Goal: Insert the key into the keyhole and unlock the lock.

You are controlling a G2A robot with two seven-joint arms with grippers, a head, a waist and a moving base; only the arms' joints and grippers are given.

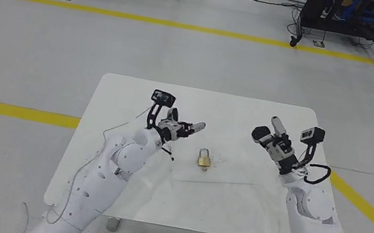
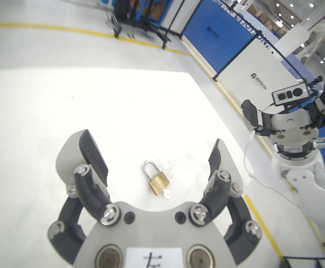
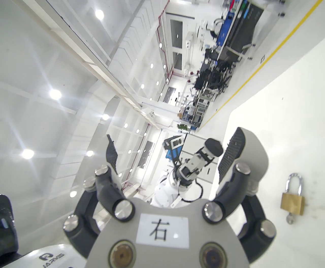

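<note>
- Flat at mid-table (image 1: pixel 136 108): brass padlock (image 2: pixel 157 179), key (image 2: pixel 167 194) touching its base.
- Left of padlock: left gripper (image 2: pixel 152 142), spread wide, empty.
- Right of padlock: right gripper (image 3: pixel 174 135), spread wide, empty.

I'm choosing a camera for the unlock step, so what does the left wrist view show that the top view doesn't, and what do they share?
Left wrist view adds: the key, its round silver head at the base of the brass padlock, and the ribbed pads of the open left gripper. Top view adds: the whole outline of the white table and both arms along their length. Shared: the padlock lying flat on the table between the two grippers, and the right gripper, open, off to one side of it.
</note>
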